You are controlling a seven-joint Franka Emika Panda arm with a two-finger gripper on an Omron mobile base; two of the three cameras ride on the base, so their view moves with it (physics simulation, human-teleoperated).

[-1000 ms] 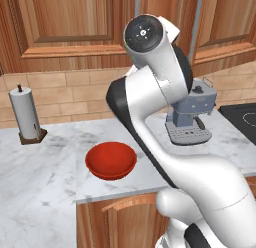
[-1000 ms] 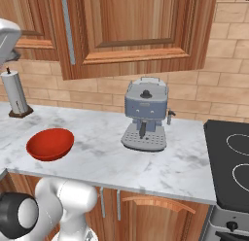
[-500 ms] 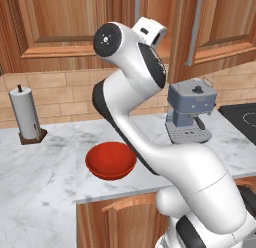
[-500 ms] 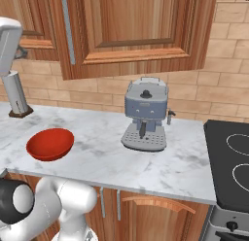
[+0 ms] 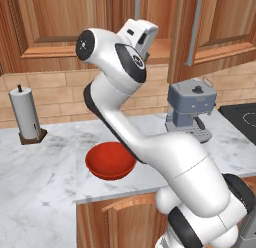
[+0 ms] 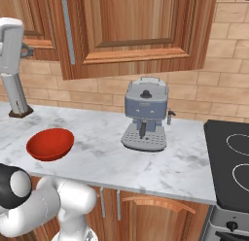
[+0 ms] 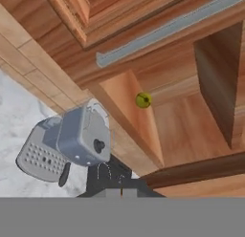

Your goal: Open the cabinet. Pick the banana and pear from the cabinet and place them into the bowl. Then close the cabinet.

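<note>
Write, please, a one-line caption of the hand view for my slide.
Looking into the open cabinet: the pear sits on its shelf, with the grey coffee machine on the counter below.

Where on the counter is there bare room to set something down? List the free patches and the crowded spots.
Bare marble lies between the paper-towel roll and the red bowl, and again in the right base view between the bowl and the coffee machine, plus the strip from that machine to the stove. Crowded: around the machine's tray; the arm overhangs the bowl.

Wall: tan brick backsplash (image 6: 223, 96).
Bench: white-grey marble (image 6: 160, 160).
Base units: reddish wood (image 5: 125, 227).
Hob: black (image 6: 228, 162), at right.
</note>
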